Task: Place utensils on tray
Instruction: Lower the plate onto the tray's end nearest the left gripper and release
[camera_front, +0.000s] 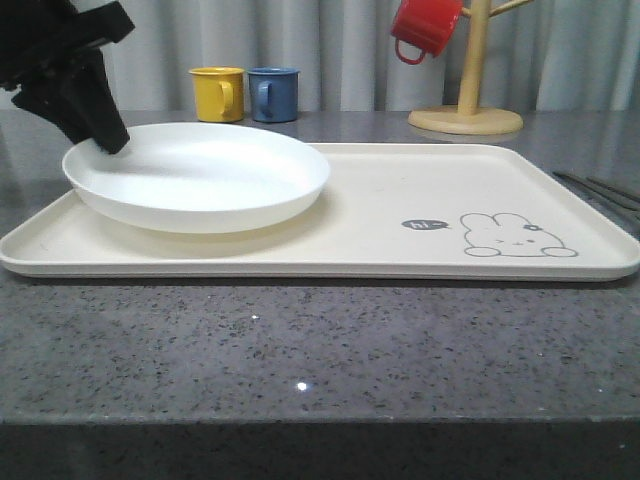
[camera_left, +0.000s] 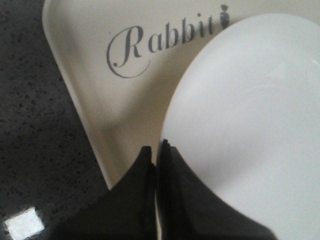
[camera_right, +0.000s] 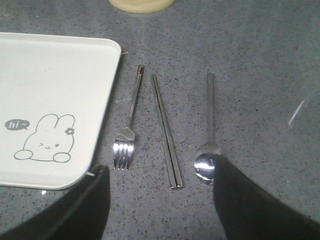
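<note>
Left gripper (camera_left: 156, 155) pinches the plate (camera_front: 200, 175) rim on the tray (camera_front: 420, 225); my right gripper (camera_right: 157, 192) gapes above the chopsticks (camera_right: 165, 132), fork (camera_right: 127, 125) and spoon (camera_right: 209, 130), handles pointing away.

A: The tray (camera_front: 400, 215) looks like matt cream plastic, smooth, with grey printed drawing. The plate (camera_front: 200, 175) on it is white, a little more glossy, maybe plastic or melamine, I cannot tell which.

B: And the table (camera_front: 300, 340)?

A: Dark grey stone-like surface with small speckles, polished, it reflects a lamp. The fork (camera_right: 127, 125), the chopsticks (camera_right: 166, 132) and the spoon (camera_right: 209, 132) are bright metal, shiny, the spoon bowl is like mirror.

B: The mugs?

A: The yellow mug (camera_front: 218, 93), the blue mug (camera_front: 274, 93) and the red mug (camera_front: 426, 28) look glossy, enamel or ceramic. The mug stand (camera_front: 468, 80) is pale smooth wood. The left gripper (camera_left: 156, 165) has matt black fingers.
</note>
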